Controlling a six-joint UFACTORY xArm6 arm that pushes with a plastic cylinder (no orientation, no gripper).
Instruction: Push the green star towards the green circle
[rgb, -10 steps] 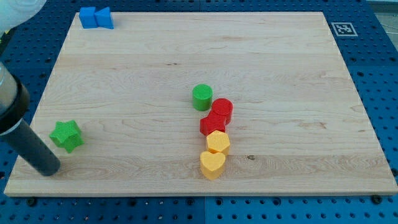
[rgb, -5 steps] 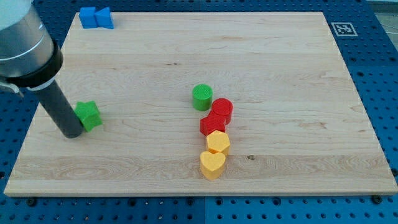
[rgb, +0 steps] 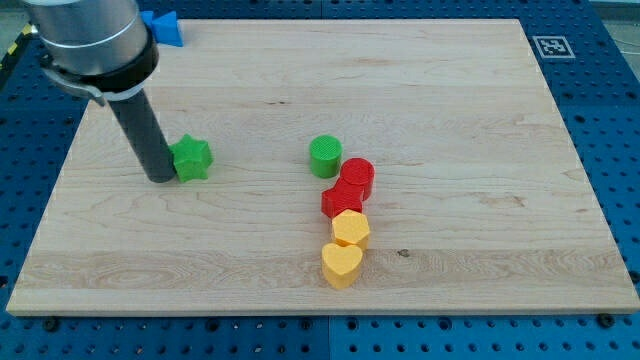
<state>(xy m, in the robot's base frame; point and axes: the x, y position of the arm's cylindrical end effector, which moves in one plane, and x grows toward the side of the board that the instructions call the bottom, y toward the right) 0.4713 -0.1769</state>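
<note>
One green star (rgb: 191, 158) against my tip (rgb: 161, 177).

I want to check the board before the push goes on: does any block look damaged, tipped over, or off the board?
Nothing stands out. My tip is against the green star on its left. The green circle, two red blocks, two yellow blocks and the blue blocks all sit flat on the wooden board.

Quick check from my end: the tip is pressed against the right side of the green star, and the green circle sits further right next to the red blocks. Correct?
Not quite. In the camera view my tip is against the left side of the green star, not its right. The rest holds: the green circle sits further to the view's right, next to the red blocks.
</note>
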